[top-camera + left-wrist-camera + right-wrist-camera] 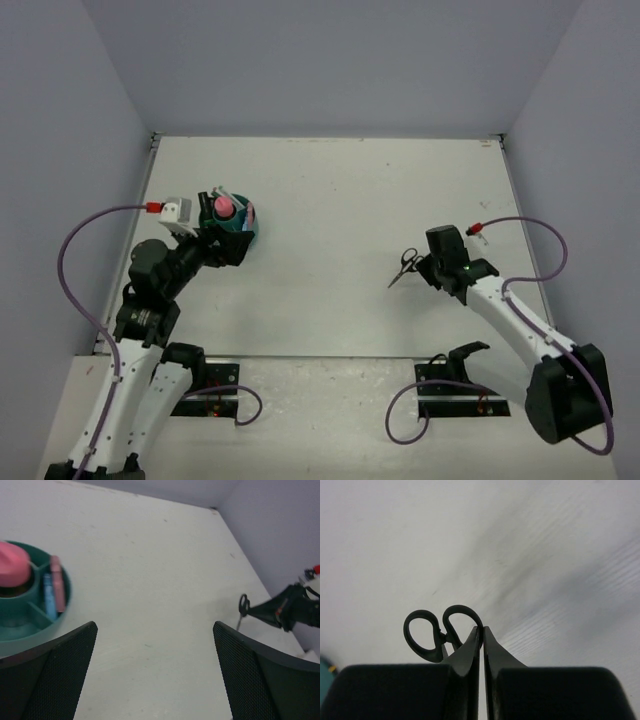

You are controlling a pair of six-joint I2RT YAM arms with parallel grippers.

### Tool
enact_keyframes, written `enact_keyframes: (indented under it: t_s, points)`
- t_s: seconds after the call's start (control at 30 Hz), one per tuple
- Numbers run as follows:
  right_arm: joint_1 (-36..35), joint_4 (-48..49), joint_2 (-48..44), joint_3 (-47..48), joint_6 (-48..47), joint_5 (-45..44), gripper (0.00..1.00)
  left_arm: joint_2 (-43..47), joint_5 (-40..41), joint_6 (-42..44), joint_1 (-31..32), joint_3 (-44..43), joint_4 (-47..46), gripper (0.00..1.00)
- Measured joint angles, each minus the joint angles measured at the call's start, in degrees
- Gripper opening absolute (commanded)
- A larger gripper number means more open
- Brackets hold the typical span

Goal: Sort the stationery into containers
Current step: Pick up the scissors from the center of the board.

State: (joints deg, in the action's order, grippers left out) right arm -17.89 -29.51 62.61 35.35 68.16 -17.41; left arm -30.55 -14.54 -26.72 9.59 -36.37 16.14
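Right gripper, top view: the right gripper (pixel 426 270) has its jaws pressed together and its tip against the small black-handled scissors (pixel 403 267), near the right edge of the table (pixel 330 190).
Scissors, top view: they are held above the table just left of the tip, handle loops toward the far edge and closed blades pointing to the near edge.
Left gripper, top view: the left gripper (pixel 222 243) is spread wide at the near side of the round teal organiser (pixel 249 234), by the left edge.
Organiser, top view: a stubby pink tube (pixel 224 206) stands up in its middle.
Left wrist view: the left gripper (pixel 154 642) shows both mesh-faced fingers far apart with bare table between them.
Only seen here: the organiser (pixel 35 630) has inner dividers, and a pink piece (pixel 57 582) and a blue piece (pixel 48 597) lie side by side in one outer compartment, beside the pink tube (pixel 12 567).
Far side, left wrist view: the scissors (pixel 242 606) sit at the tip of the right gripper (pixel 256 611), well apart from the organiser.
Right wrist view: the right gripper (pixel 481 636) shows its fingers meeting with only a hairline gap, the rim of one scissors loop pinched in it.
Scissors, right wrist view: the two black loops of the scissors (pixel 441 639) sit just left of the fingers, the nearer loop touching the left finger; the blades are hidden, but the rim of the nearer loop is pinched.
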Motion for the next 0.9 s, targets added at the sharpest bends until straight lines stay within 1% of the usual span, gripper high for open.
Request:
enact_keyframes:
  t_s: [0.07,0.13,0.17,0.2,0.27,0.33,0.43,0.57,0.73,0.77,0.83,0.9]
  points:
    - [-3.9,1.9,-6.3,-0.1,-3.1,-0.2,0.00,-3.8,-6.7,-4.4,1.8,4.4,-9.3,1.00]
    - [-8.3,3.8,-10.7,0.2,-5.7,-0.7,0.00,-8.9,-9.8,-8.3,7.2,7.8,-15.9,1.00]
    - [-10.9,3.9,-11.6,0.8,-7.0,-1.4,0.00,-11.5,-8.9,-9.2,11.8,8.4,-17.0,1.00]
    - [-13.5,3.6,-12.0,1.7,-8.2,-1.8,0.00,-14.9,-7.1,-9.8,18.2,8.1,-18.7,1.00]
    - [-18.4,2.8,-10.9,4.0,-10.7,-3.2,0.00,-21.9,-5.3,-10.0,29.3,4.3,-20.3,0.99]
    - [-23.1,2.2,-9.6,6.4,-13.4,-4.5,0.00,-27.8,-3.8,-9.8,35.3,-0.6,-22.0,0.97]
    - [-29.5,0.7,-9.0,9.6,-17.2,-6.8,0.00,-32.2,-1.9,-9.6,36.6,-5.5,-25.3,0.91]
    - [-35.2,-2.1,-8.5,12.7,-20.3,-10.0,0.00,-37.7,-0.3,-9.7,37.0,-9.6,-28.4,0.83]
    - [-39.3,-4.9,-7.0,15.0,-21.6,-12.9,0.00,-42.4,0.0,-9.8,38.2,-9.6,-29.4,0.64]
    - [-40.1,-5.7,-6.5,15.7,-21.7,-13.6,0.00,-43.2,-0.1,-9.9,38.4,-9.7,-29.5,0.62]
    - [-41.4,-6.9,-5.1,17.3,-21.7,-14.8,0.00,-44.4,-0.3,-10.0,38.8,-9.9,-29.6,0.53]
    - [-42.4,-8.2,-3.7,18.7,-21.6,-16.4,0.00,-44.9,-0.5,-10.2,39.1,-9.9,-29.7,0.47]
